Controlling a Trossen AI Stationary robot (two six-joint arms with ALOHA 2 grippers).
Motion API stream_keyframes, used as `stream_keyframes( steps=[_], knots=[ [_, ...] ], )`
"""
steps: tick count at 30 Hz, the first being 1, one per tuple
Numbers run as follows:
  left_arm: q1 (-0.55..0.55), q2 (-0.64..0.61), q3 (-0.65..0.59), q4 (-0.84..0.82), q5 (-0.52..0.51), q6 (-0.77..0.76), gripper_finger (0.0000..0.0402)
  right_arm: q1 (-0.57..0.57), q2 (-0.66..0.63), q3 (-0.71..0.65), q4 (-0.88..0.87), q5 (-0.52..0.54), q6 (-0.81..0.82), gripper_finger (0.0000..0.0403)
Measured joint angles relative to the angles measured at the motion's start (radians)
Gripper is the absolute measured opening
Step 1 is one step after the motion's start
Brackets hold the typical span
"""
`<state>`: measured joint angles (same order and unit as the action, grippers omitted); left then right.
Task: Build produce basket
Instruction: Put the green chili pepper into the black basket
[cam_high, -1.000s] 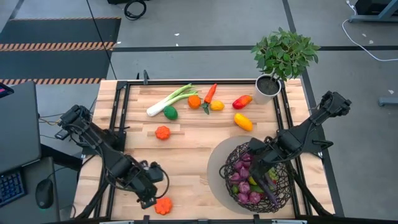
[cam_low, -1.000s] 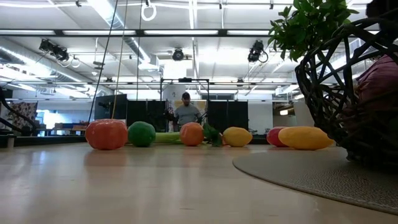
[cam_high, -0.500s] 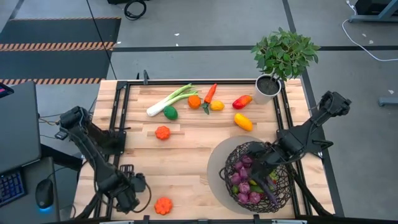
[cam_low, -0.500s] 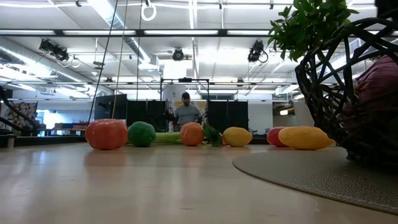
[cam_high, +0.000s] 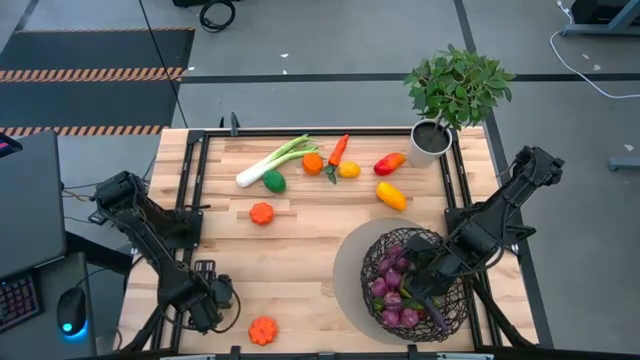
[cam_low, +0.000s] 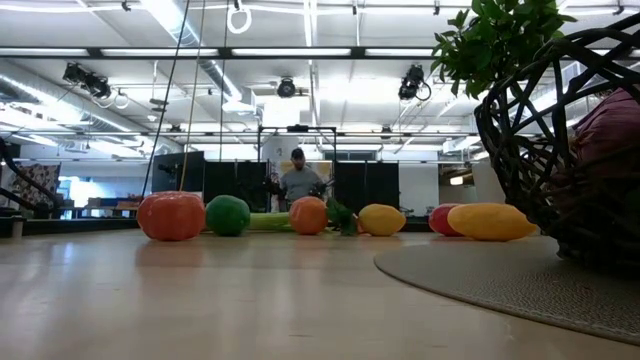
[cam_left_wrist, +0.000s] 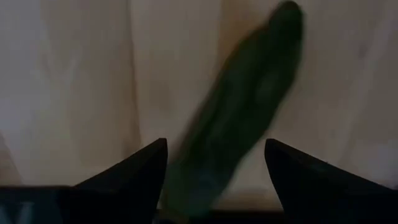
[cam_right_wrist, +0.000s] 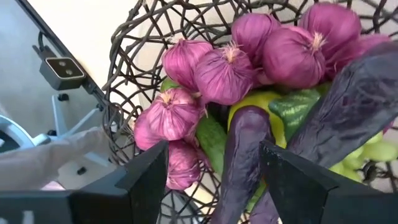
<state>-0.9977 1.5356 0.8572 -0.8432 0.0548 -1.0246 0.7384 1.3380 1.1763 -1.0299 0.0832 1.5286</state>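
The dark woven wire basket (cam_high: 440, 300) stands on a round grey mat near the table's near right corner, and also shows in the low view (cam_low: 545, 140). It holds purple onions (cam_right_wrist: 224, 68), dark eggplants (cam_right_wrist: 245, 149) and green pieces. My right gripper (cam_high: 425, 281) (cam_right_wrist: 212, 146) hovers open over the basket's inside. My left gripper (cam_high: 205, 300) (cam_left_wrist: 214, 146) is open, low over the table near the near left corner. Its fingers stand on either side of a dark green cucumber (cam_left_wrist: 249, 106) lying on the wood. In the high view the gripper hides the cucumber.
An orange pumpkin (cam_high: 263, 330) lies just right of my left gripper. Along the far side lie a leek (cam_high: 275, 160), lime (cam_high: 274, 181), orange (cam_high: 313, 163), carrot (cam_high: 338, 152), peppers (cam_high: 391, 196) and another pumpkin (cam_high: 261, 213). A potted plant (cam_high: 430, 140) stands at the far right corner.
My left gripper has moved toward the table's left edge, away from the near orange pumpkin, and now sits over the cucumber. My right gripper has shifted a little toward the near edge, over the basket.
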Motion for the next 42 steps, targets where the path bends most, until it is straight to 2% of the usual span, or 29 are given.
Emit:
stream_keyframes(
  steps=[4, 9, 17, 21, 29, 32, 37, 42],
  knots=[
    [0.0, 0.0, -0.047, 0.062, -0.055, -0.001, 0.0272, 0.009, 0.0, 0.0, 0.003, 0.0, 0.069, 0.0254],
    [0.0, -0.003, -0.128, 0.174, -0.032, -0.034, 0.0254, 0.008, 0.0, 0.0, 0.006, 0.001, 0.1, 0.0254],
    [0.037, 0.004, -0.101, 0.143, 0.002, 0.007, 0.0194, 0.005, 0.0, 0.0, 0.008, 0.007, 0.107, 0.0254],
    [0.079, 0.003, -0.061, 0.171, 0.015, 0.027, 0.0149, 0.005, 0.001, 0.0, 0.026, 0.053, 0.138, 0.0254],
    [0.176, 0.004, 0.032, 0.166, -0.023, 0.044, 0.0062, 0.005, 0.001, 0.0, 0.151, 0.161, 0.121, 0.0254],
    [0.225, 0.0, 0.077, 0.152, -0.032, 0.054, 0.0055, 0.005, 0.002, 0.0, 0.218, 0.211, 0.071, 0.0254],
    [0.316, -0.024, 0.191, 0.118, -0.038, 0.125, 0.0069, -0.007, 0.002, 0.0, 0.389, 0.337, -0.08, 0.0254],
    [0.41, -0.034, 0.349, 0.1, -0.103, 0.212, 0.0068, -0.038, 0.002, 0.0, 0.577, 0.486, -0.238, 0.0254]
  ],
)
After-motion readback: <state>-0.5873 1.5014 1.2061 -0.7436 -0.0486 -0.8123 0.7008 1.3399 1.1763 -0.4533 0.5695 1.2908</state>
